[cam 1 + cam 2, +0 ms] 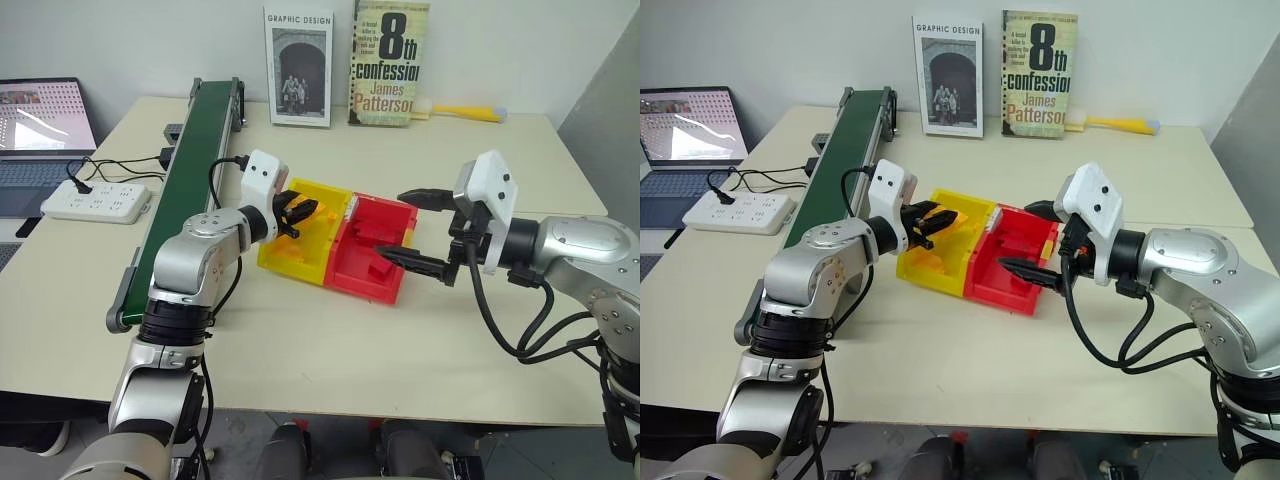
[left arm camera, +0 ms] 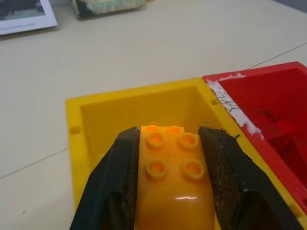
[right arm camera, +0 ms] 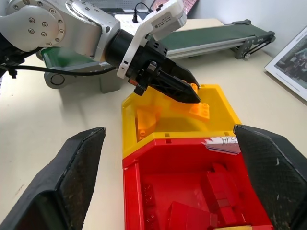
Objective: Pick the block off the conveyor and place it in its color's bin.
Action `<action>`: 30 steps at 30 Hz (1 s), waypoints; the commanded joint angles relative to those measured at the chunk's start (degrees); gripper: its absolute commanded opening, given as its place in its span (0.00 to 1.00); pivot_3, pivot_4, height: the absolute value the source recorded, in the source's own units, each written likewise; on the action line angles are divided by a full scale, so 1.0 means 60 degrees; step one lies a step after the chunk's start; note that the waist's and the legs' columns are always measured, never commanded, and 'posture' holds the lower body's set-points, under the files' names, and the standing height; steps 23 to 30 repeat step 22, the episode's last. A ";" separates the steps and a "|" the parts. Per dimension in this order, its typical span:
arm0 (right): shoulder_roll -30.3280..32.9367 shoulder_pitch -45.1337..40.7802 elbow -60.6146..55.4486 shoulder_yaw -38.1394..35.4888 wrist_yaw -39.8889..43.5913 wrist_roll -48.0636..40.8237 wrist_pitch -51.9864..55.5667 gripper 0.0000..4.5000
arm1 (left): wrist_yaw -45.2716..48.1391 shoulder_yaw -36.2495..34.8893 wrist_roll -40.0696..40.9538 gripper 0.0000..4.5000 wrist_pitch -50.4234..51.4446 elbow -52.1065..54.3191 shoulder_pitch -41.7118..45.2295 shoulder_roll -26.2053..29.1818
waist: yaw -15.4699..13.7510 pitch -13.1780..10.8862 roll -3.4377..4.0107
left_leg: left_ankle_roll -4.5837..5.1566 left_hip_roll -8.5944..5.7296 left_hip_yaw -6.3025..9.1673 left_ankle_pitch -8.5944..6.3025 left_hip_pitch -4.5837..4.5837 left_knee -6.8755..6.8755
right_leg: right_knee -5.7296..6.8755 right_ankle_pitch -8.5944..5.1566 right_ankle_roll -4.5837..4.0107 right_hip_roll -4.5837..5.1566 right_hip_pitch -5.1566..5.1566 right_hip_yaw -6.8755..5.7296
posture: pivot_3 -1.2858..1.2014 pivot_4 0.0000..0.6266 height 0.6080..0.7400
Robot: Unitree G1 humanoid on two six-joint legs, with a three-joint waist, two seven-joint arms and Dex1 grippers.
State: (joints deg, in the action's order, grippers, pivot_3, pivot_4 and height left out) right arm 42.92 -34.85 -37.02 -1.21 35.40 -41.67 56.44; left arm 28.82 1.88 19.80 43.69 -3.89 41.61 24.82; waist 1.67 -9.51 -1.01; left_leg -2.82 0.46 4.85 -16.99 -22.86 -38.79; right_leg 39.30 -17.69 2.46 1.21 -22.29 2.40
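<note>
Block (image 2: 170, 167): light, rigid, slick plastic; left pincer (image 2: 168, 163) grasps its smooth flanks, frame centre, over bin (image 2: 96, 120). Right pincer (image 3: 168, 182) released.

Two silver-grey metal arms with rounded joint housings dotted with small screws, black collars at the wrists and white boxy camera modules above each. Black cables loop along both forearms. The left gripper (image 1: 297, 214) and right gripper (image 1: 418, 232) each carry two black, rough-textured tapered fingers.
</note>
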 commanded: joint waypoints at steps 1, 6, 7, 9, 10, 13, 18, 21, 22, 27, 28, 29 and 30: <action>-0.0032 -0.0198 -0.0346 -0.0398 -0.0334 -0.0207 0.0129 1.00 | 0.0124 -0.0396 0.0183 0.65 -0.0209 0.0108 0.0291 -0.0132 | -0.0003 0.0000 0.0000 | -0.0001 0.0000 0.0002 0.0000 -0.0002 0.0000 | -0.0004 0.0000 0.0000 0.0000 0.0001 -0.0001 | 0.52 0.24 1.00; 0.0015 -0.0076 -0.0099 -0.0309 -0.0314 -0.0024 -0.0069 1.00 | 0.0177 -0.0624 0.0256 0.86 -0.0137 0.0265 0.0331 -0.0111 | -0.0001 0.0000 0.0000 | 0.0000 0.0001 0.0001 0.0000 -0.0001 0.0000 | -0.0007 0.0000 0.0000 0.0000 0.0002 -0.0002 | 0.52 0.24 1.00; 0.0033 -0.0062 -0.0027 -0.0302 -0.0257 0.0002 -0.0117 1.00 | 0.0287 -0.0707 0.0296 0.93 -0.0028 0.0469 0.0271 0.0080 | 0.0001 0.0000 0.0000 | 0.0000 0.0001 0.0000 0.0000 -0.0001 0.0000 | -0.0007 0.0000 0.0000 -0.0001 0.0001 -0.0001 | 0.52 0.24 1.00; 0.0147 -0.0026 0.0193 -0.0261 -0.0028 0.0157 -0.0332 1.00 | 0.0572 -0.0767 0.0208 0.99 0.0124 0.0793 0.0165 0.0673 | 0.0014 0.0000 -0.0001 | 0.0000 0.0001 0.0001 0.0000 -0.0001 0.0000 | -0.0007 0.0000 0.0000 -0.0001 0.0002 -0.0001 | 0.52 0.24 1.00; 0.0217 -0.0012 0.0339 -0.0252 0.0123 0.0222 -0.0462 1.00 | 0.0731 -0.0828 0.0162 0.99 0.0178 0.0897 0.0116 0.1020 | 0.0031 0.0000 -0.0001 | 0.0000 0.0002 -0.0002 0.0000 -0.0004 0.0001 | -0.0008 0.0000 0.0000 -0.0003 -0.0001 -0.0001 | 0.52 0.24 1.00; 0.0566 -0.0035 0.1219 -0.0179 0.0699 0.0690 -0.1087 1.00 | 0.1836 -0.1092 0.0290 0.99 0.0420 0.1310 -0.0273 0.2678 | 0.0080 -0.0003 0.0003 | 0.0000 0.0002 -0.0012 0.0000 0.0000 0.0008 | -0.0012 0.0000 0.0000 -0.0011 -0.0006 0.0005 | 0.52 0.24 1.00; 0.0841 -0.0093 0.2417 0.0138 0.1318 0.1551 -0.2145 1.00 | 0.3725 -0.1898 0.0801 0.99 0.0342 0.2082 -0.1737 0.5062 | 0.0083 -0.0010 0.0016 | 0.0004 0.0013 -0.0014 -0.0003 0.0007 0.0023 | -0.0028 0.0000 0.0000 -0.0010 -0.0003 0.0004 | 0.52 0.24 1.00; 0.0733 -0.0117 0.2667 0.0187 0.1494 0.1681 -0.2360 1.00 | 0.3994 -0.2266 0.0981 0.99 0.0264 0.2227 -0.2128 0.5481 | 0.0035 -0.0016 0.0024 | 0.0008 0.0011 -0.0015 -0.0005 0.0005 0.0025 | -0.0037 0.0000 0.0000 -0.0004 0.0000 0.0004 | 0.52 0.24 1.00; 0.0673 -0.0122 0.2758 0.0234 0.1581 0.1697 -0.2415 1.00 | 0.3912 -0.2325 0.1000 0.99 0.0214 0.2293 -0.2138 0.5436 | 0.0035 -0.0016 0.0024 | 0.0017 0.0011 -0.0015 -0.0010 0.0001 0.0024 | -0.0036 0.0000 -0.0001 -0.0003 -0.0002 0.0003 | 0.52 0.24 1.00; 0.0673 -0.0122 0.2758 0.0234 0.1581 0.1697 -0.2415 1.00 | 0.3912 -0.2325 0.1000 0.99 0.0214 0.2293 -0.2138 0.5436 | 0.0035 -0.0016 0.0024 | 0.0017 0.0011 -0.0015 -0.0010 0.0001 0.0024 | -0.0036 0.0000 -0.0001 -0.0003 -0.0002 0.0003 | 0.52 0.24 1.00; 0.0673 -0.0122 0.2758 0.0234 0.1581 0.1697 -0.2415 1.00 | 0.3912 -0.2325 0.1000 0.99 0.0214 0.2293 -0.2138 0.5436 | 0.0035 -0.0016 0.0024 | 0.0017 0.0011 -0.0015 -0.0010 0.0001 0.0024 | -0.0036 0.0000 -0.0001 -0.0003 -0.0002 0.0003 | 0.52 0.24 1.00; 0.0673 -0.0122 0.2758 0.0234 0.1581 0.1697 -0.2415 1.00 | 0.3912 -0.2325 0.1000 0.99 0.0214 0.2293 -0.2138 0.5436 | 0.0035 -0.0016 0.0024 | 0.0017 0.0011 -0.0015 -0.0010 0.0001 0.0024 | -0.0036 0.0000 -0.0001 -0.0003 -0.0002 0.0003 | 0.52 0.24 1.00; 0.0673 -0.0122 0.2758 0.0234 0.1581 0.1697 -0.2415 1.00 | 0.3912 -0.2325 0.1000 0.99 0.0214 0.2293 -0.2138 0.5436 | 0.0035 -0.0016 0.0024 | 0.0017 0.0011 -0.0015 -0.0010 0.0001 0.0024 | -0.0036 0.0000 -0.0001 -0.0003 -0.0002 0.0003 | 0.52 0.24 1.00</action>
